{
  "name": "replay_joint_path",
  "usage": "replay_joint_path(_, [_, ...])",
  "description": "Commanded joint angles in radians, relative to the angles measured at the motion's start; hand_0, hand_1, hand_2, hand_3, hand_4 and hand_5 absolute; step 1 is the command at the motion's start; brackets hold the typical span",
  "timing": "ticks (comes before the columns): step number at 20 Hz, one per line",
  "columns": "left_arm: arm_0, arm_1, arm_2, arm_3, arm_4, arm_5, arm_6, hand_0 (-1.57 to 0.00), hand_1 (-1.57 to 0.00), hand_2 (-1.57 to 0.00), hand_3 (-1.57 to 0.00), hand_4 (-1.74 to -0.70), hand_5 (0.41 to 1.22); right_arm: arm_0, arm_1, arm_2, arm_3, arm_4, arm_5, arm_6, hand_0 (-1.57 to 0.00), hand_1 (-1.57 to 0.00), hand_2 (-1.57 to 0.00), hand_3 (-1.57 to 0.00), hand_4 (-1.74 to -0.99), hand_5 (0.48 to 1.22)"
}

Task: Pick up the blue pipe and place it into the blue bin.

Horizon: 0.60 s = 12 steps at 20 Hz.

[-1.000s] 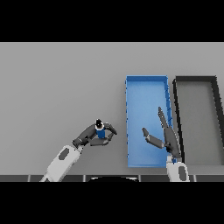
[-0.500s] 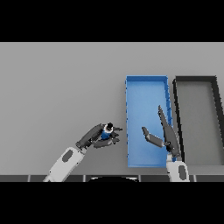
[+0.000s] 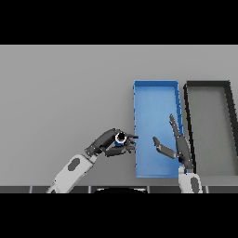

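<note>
the left hand (image 3: 108, 142) has its dark fingers and thumb curled round a short blue pipe (image 3: 119, 139) with a dark open end, gripping it just to the left of the shallow rectangular blue bin (image 3: 155, 89). the pipe sits over the grey tabletop (image 3: 65, 93), near the bin's left wall but not inside it; whether it touches the tabletop cannot be told. the right hand (image 3: 178, 148) shows over the bin's lower right part, fingers straight and spread, thumb stuck out to the left, holding nothing. a dark rectangular bin (image 3: 208, 85) lies just beside the blue one, on its right.
</note>
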Motion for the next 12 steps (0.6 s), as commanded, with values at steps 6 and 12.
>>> replay_joint_path(6, [0.005,0.008,-0.011,-0.017,-0.024,0.009,0.057,-1.57,-1.57,-1.57,-1.5,-1.74,1.219,-0.013,-0.004,-0.005,-0.003,-0.012,0.006,0.013,0.0,0.0,0.0,0.0,-1.161,0.605])
replay_joint_path(12, [-0.001,0.0,-0.014,-0.006,-0.04,0.01,0.063,-1.57,-1.57,-1.57,-1.5,-1.74,1.22,-0.049,-0.03,-0.041,-0.034,-0.216,0.146,-0.008,0.0,0.0,0.0,0.0,-1.195,0.608])
